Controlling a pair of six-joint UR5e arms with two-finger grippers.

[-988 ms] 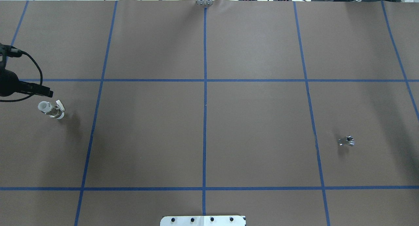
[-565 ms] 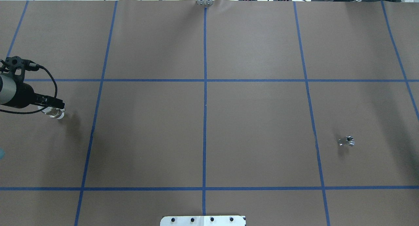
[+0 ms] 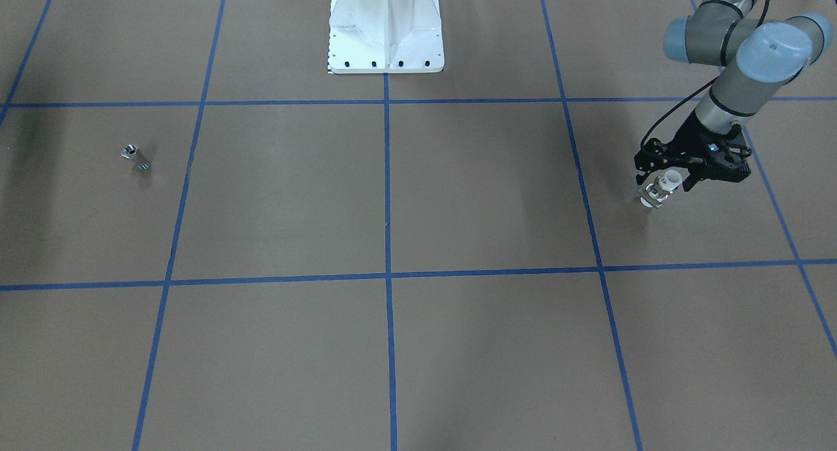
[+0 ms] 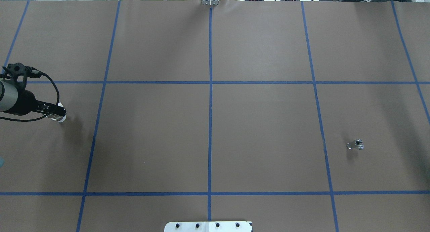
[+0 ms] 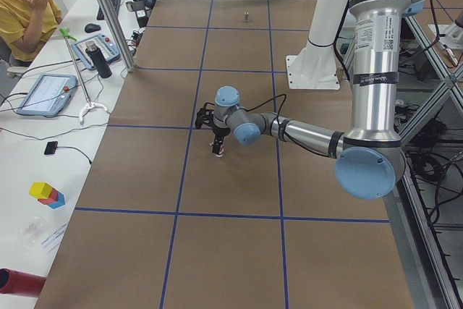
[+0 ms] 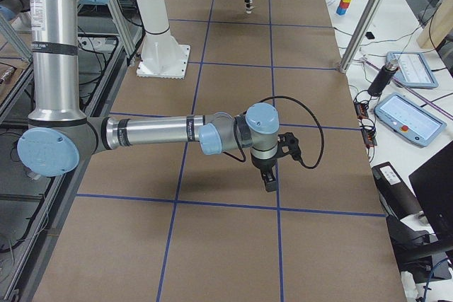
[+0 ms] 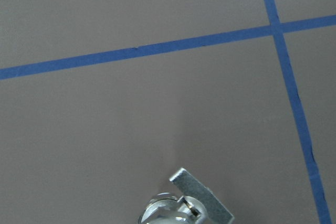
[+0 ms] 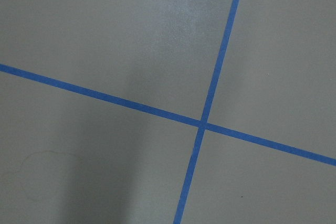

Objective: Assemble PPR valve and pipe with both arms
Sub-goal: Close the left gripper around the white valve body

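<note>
The PPR valve stands upright on the brown table at my left side, white end up, with its silver lever at the bottom edge of the left wrist view. My left gripper is lowered over it, open, with a finger on each side of the white top. In the overhead view the gripper hides most of the valve. The pipe stands alone at the right side, also seen in the front view. My right gripper shows only in the exterior right view, far from the pipe; I cannot tell its state.
The white bolted pedestal stands at the robot's edge of the table. Blue tape lines divide the brown surface. An operators' desk with tablets runs along the far side.
My left gripper has moved in from the left and down over the valve, which it now mostly covers. The valve and pipe have not moved.
</note>
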